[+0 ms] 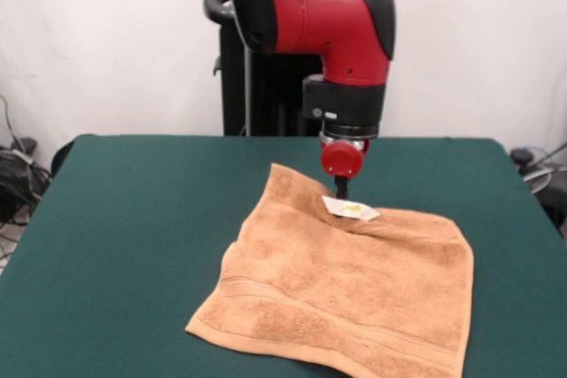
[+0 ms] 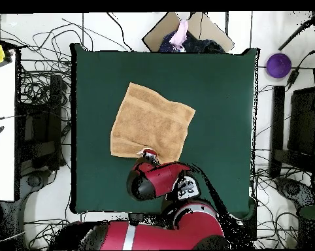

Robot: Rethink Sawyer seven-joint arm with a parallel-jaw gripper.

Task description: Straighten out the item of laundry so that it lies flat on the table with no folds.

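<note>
The peach-orange towel (image 1: 345,289) lies mostly spread on the dark green table (image 1: 133,219), turned at an angle, with border bands near its front edge. Its far edge is puckered and slightly raised at the white tag (image 1: 351,210). My gripper (image 1: 341,190) comes straight down onto that far edge and looks shut on it. In the overhead view the towel (image 2: 150,124) lies left of the middle of the table (image 2: 219,98), and the gripper (image 2: 147,154) is near the middle of the towel edge nearest the robot's base. The towel's left side in the front view shows a small stepped fold.
The red arm (image 2: 160,180) hangs over the table's base-side edge. Off the table lie cables (image 2: 39,98), a cardboard box with clothes (image 2: 186,33) and a purple object (image 2: 278,65). Green table surface shows on all sides of the towel.
</note>
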